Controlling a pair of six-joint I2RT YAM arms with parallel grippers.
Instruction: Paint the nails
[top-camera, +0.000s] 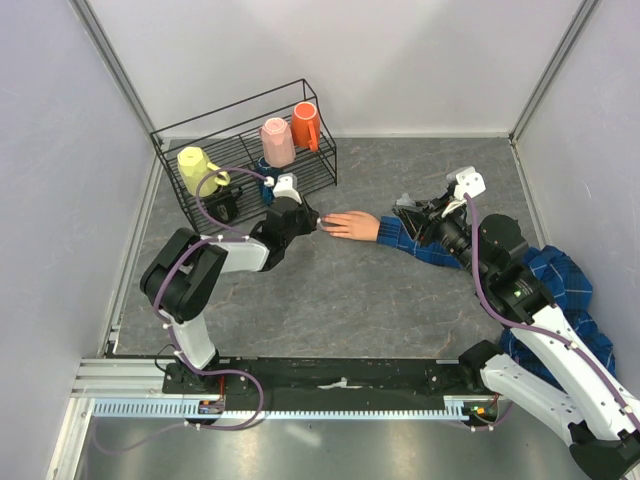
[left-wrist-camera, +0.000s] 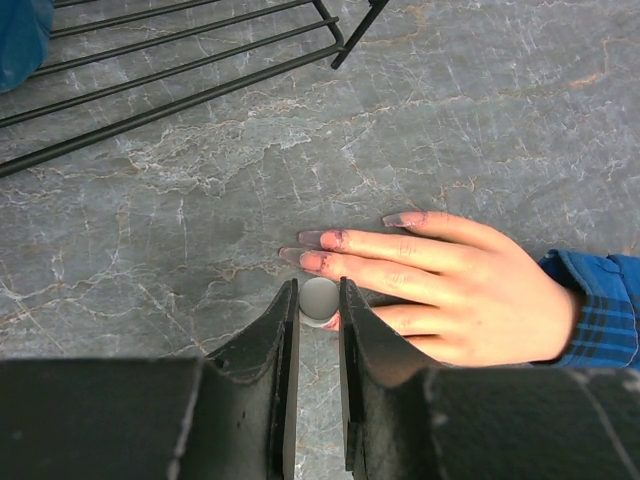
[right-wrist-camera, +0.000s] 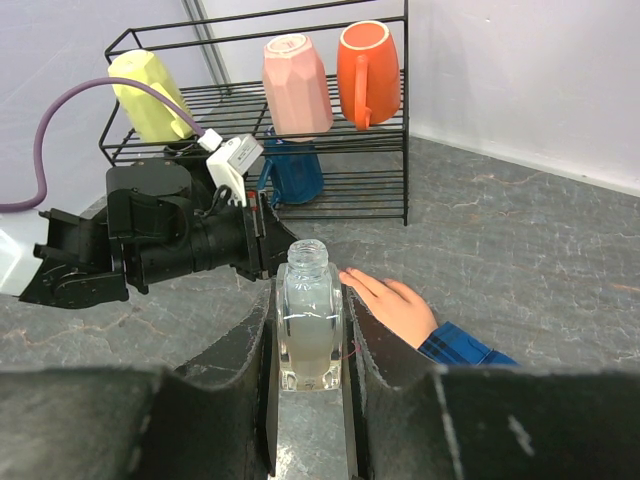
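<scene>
Left claw (left-wrist-camera: 318, 290): clamped on brush cap (left-wrist-camera: 319, 300)
Right claw (right-wrist-camera: 307, 305): gripping open bottle (right-wrist-camera: 306, 345)
Nails (left-wrist-camera: 310, 238): three look tinted; six o'clock one pending

The left arm (top-camera: 195, 280) and right arm (top-camera: 540, 345) are black and white. A purple cable (top-camera: 473, 255) runs along each. The fingers (left-wrist-camera: 265, 350) are black.

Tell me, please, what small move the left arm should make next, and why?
Probably nudge the left end effector, shut on the small round cap, slightly toward the tip of the fake hand's lowest finger in the left wrist view. The three nails above it already look darkened. That fingertip lies right beside the cap, its nail hidden.
</scene>
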